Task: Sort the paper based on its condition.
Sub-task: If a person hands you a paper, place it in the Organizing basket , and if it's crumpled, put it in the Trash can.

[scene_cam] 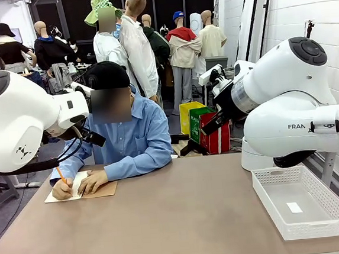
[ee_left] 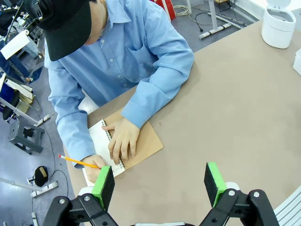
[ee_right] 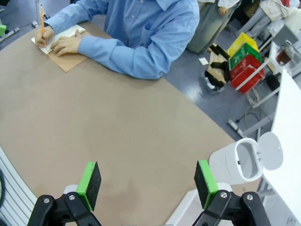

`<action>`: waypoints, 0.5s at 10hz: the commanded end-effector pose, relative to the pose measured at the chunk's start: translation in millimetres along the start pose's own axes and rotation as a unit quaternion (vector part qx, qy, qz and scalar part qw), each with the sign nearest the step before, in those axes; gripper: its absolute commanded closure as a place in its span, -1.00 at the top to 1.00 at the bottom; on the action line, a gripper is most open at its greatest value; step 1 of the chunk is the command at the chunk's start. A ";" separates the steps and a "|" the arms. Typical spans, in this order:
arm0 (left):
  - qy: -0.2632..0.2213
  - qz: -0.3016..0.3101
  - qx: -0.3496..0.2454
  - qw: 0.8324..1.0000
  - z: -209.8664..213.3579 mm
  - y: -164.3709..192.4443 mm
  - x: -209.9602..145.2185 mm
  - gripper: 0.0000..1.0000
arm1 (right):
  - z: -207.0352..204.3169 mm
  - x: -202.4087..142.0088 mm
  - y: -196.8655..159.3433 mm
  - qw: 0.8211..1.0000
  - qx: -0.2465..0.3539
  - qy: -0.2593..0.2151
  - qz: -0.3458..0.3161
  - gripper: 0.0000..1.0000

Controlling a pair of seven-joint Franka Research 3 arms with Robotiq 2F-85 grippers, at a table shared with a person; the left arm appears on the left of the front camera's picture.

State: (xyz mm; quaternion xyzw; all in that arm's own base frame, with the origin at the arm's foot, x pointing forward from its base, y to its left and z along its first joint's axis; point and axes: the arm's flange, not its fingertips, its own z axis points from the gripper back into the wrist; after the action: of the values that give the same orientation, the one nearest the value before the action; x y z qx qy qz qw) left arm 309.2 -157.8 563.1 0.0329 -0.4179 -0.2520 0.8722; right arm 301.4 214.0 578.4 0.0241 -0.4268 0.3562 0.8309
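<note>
Plainly, the white page lies open in the spiral notebook, its brown cover folded flat beside it on the table. A person's pencil hand rests on the page with an orange pencil, and the other hand presses flat across the notebook's binding. The left gripper hangs above the table close to the notebook, jaws wide apart and holding nothing, one green pad overlapping the page's near corner in its wrist view. The right gripper, likewise spread and empty, is well apart from the notebook. A white basket stands far from the notebook.
</note>
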 end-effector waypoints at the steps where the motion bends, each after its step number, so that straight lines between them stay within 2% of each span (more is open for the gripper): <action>1: -0.002 -0.006 0.003 1.000 -0.7 1.0 0.5 1.00 | -0.2 0.1 1.0 1.000 -0.002 0.001 0.001 1.00; 5: -0.002 -0.006 0.003 1.000 -0.7 1.0 0.5 1.00 | -0.2 0.1 1.0 1.000 -0.002 0.001 0.001 1.00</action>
State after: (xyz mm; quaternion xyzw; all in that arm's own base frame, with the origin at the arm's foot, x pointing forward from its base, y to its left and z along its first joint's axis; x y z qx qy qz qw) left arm 309.2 -157.8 563.1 0.0329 -0.4179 -0.2520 0.8722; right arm 301.3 214.0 578.4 0.0241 -0.4268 0.3562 0.8309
